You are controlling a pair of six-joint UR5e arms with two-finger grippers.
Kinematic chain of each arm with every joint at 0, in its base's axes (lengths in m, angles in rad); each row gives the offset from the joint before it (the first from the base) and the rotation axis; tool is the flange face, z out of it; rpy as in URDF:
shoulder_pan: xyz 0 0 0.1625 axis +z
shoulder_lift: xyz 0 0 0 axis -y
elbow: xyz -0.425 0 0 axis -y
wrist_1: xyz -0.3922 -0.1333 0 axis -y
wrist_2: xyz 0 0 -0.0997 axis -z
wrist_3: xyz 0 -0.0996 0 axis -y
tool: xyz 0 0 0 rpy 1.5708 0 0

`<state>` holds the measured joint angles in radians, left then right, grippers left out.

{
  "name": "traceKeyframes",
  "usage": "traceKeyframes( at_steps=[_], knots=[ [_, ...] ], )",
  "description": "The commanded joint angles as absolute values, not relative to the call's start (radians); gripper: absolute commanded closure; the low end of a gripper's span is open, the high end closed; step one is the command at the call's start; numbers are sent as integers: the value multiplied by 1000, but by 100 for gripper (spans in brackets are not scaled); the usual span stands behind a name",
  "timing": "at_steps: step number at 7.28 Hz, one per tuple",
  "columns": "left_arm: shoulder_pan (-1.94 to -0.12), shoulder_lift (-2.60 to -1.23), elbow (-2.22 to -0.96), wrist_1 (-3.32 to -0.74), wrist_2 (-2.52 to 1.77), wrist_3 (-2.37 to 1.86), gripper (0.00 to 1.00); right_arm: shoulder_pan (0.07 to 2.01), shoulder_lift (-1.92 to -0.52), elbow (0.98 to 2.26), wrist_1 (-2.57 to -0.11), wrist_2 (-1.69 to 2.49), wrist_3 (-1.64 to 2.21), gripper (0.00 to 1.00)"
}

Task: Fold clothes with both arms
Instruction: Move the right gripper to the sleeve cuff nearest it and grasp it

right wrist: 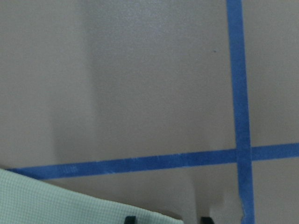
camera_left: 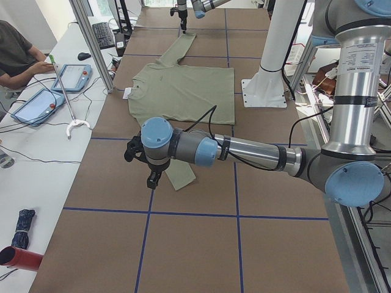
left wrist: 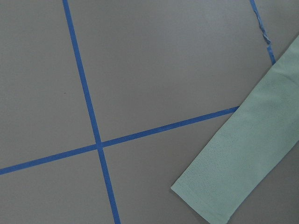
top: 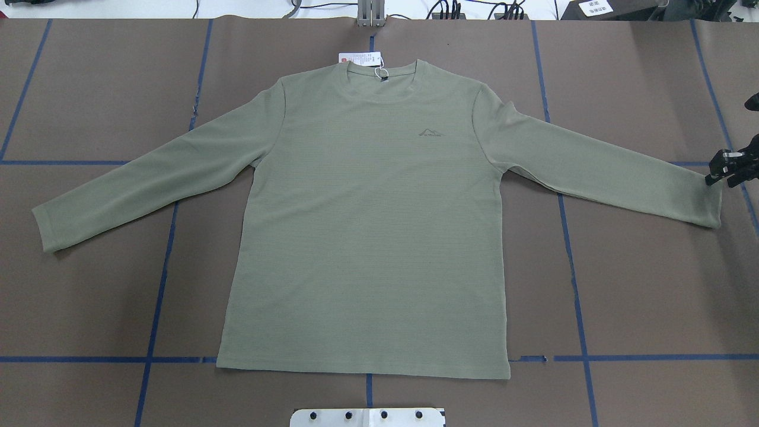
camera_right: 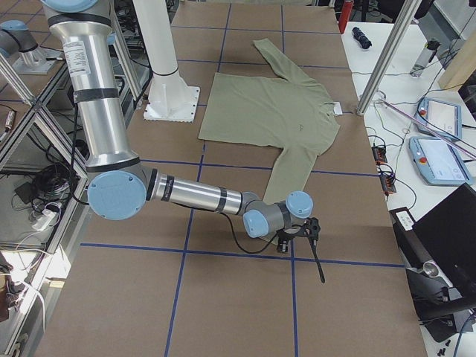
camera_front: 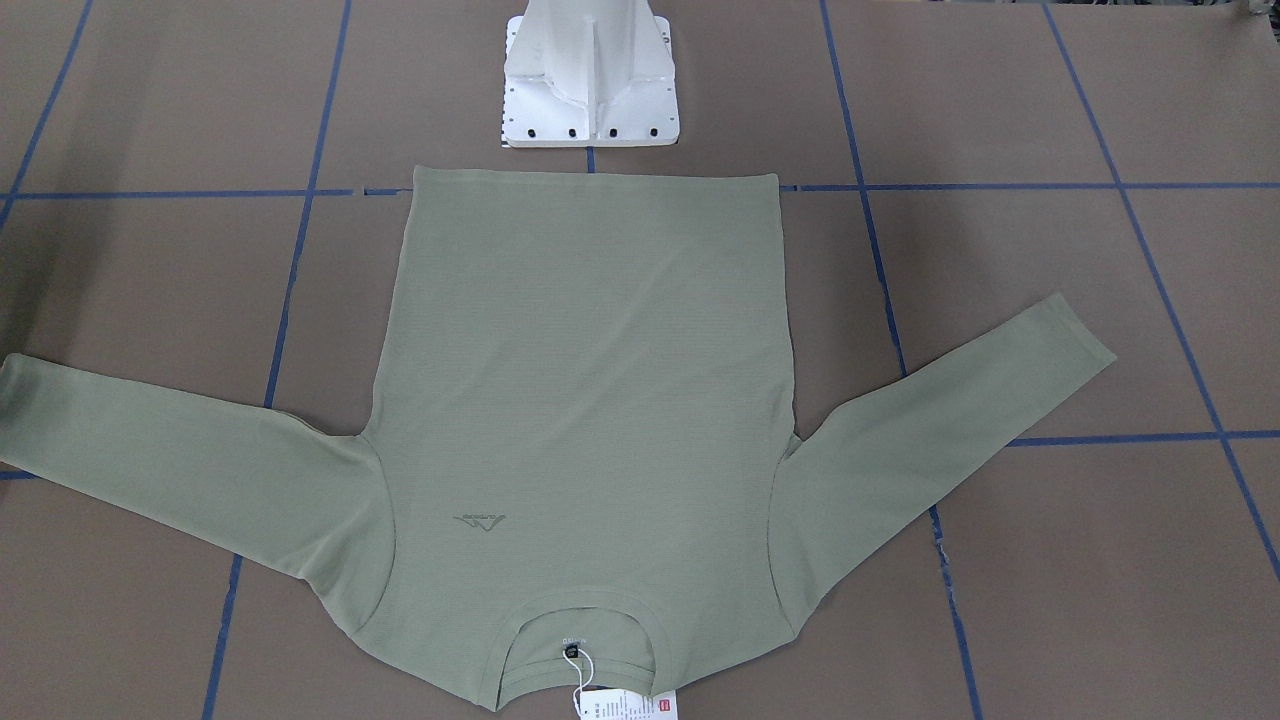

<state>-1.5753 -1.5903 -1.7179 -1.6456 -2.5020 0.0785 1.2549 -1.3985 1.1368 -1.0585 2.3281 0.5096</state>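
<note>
Brown surface [top: 89,308] taped with blue lines carries a green shirt [top: 367,225], laid flat, front up, sleeves out. The right hand [top: 724,168] is down at one cuff, fingers [right wrist: 130,219] half open and closing. The left hand [camera_left: 151,178] hovers by the other cuff; I cannot tell whether it is spread.

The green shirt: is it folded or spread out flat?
Spread out flat. The shirt lies front up on the table, its sleeves stretched out to both sides, and no part is folded over.
</note>
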Motion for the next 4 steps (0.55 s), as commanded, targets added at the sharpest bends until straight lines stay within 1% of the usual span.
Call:
traceKeyframes(
  at_steps=[1,2,4],
  knots=[
    [-1575,-1589,-1718,-1644,-2502,78,0,1255,-1401,1137,-1058,2330,515,97],
    [-1575,-1589,-1717,-1646,-2502,78,0,1253,-1401,1138,-1060,2333,531,100],
    [-1575,-1591,-1717,-1646,-2502,78,0,1255,-1391,1166,-1058,2353,592,100]
  ],
)
